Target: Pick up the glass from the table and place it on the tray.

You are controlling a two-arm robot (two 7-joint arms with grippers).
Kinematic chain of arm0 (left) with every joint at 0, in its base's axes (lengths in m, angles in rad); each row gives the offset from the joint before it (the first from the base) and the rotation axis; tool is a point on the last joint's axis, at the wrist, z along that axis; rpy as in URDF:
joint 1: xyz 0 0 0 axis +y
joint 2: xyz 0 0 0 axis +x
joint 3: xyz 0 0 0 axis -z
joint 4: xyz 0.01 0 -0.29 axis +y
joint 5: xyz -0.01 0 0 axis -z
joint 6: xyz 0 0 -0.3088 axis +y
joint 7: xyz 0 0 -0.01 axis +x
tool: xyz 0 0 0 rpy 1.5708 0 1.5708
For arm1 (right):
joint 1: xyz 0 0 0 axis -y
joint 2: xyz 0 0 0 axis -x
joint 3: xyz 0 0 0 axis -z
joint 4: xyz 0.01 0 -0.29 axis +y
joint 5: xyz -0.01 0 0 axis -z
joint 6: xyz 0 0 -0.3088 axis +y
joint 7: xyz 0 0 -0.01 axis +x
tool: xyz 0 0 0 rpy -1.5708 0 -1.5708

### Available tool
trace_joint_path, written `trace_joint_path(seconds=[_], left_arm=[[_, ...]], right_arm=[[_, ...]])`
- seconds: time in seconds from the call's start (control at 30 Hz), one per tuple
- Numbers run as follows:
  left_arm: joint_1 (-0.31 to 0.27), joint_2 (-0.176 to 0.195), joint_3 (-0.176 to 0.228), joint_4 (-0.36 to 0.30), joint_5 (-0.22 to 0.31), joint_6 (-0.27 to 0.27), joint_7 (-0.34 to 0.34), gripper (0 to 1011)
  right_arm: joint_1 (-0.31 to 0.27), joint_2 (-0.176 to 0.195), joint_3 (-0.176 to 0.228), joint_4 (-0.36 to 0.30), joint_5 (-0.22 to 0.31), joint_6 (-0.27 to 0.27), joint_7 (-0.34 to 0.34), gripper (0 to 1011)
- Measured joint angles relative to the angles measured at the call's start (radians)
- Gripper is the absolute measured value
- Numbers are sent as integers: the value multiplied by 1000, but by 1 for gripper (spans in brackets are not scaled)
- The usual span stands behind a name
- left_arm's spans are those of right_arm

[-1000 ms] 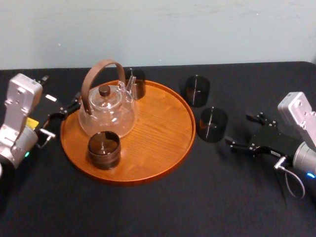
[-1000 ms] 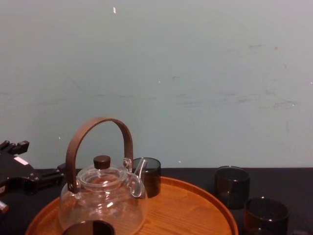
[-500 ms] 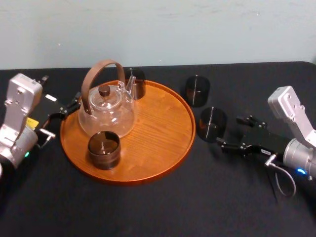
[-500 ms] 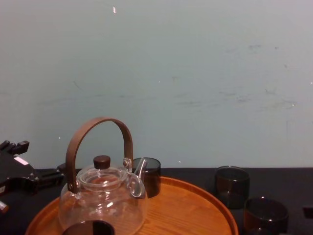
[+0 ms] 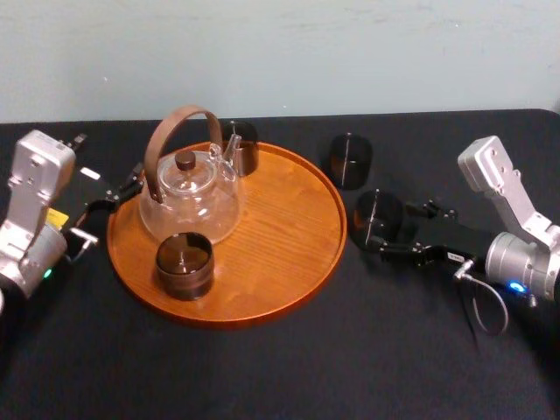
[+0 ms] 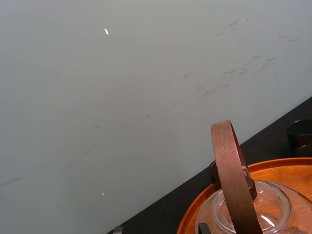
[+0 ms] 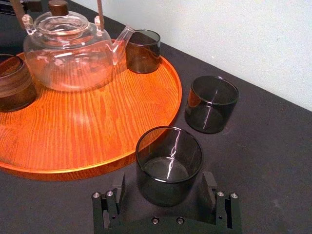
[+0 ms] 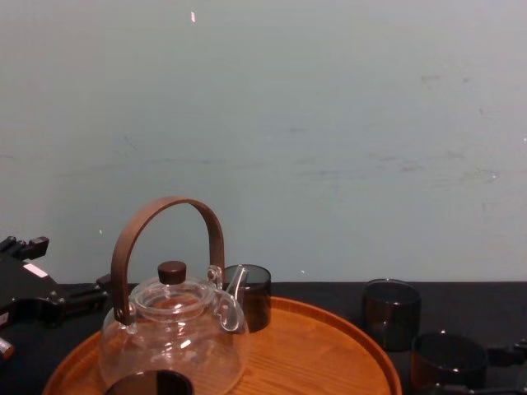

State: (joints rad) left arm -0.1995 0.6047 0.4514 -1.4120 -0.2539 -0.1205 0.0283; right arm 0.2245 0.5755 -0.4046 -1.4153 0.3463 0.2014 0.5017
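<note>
— Jaws on the right gripper (image 7: 165,190)?
— Spread either side of the glass (image 7: 169,156), not pinching it. It stands on the table (image 5: 350,367), just off the tray (image 5: 289,262) at its 3 o'clock.
— What's left?
— Grip, lift, place, I'd say. Left gripper (image 5: 114,199) sits parked at the tray's 9 o'clock.

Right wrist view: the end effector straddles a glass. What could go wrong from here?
1. The open right end effector flanks the glass, which stands close to the tray rim; an uneven close could shove it against the rim or tip it.
2. A second glass stands beyond; pushing forward might knock it.
3. The teapot and two glasses stand on the tray, so a set-down could hit them.
The left end effector is parked beside the tray.
</note>
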Motion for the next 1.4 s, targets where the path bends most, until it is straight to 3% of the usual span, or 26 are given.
trace_joint_path(seconds=[0.93, 1.4], left_arm=[[0, 0, 0, 0, 0, 0, 0, 1001], [0, 0, 0, 0, 0, 0, 0, 1001]], right_arm=[[125, -83, -34, 159, 10, 39, 21, 1002], [144, -90, -50, 175, 5, 34, 32, 1002]])
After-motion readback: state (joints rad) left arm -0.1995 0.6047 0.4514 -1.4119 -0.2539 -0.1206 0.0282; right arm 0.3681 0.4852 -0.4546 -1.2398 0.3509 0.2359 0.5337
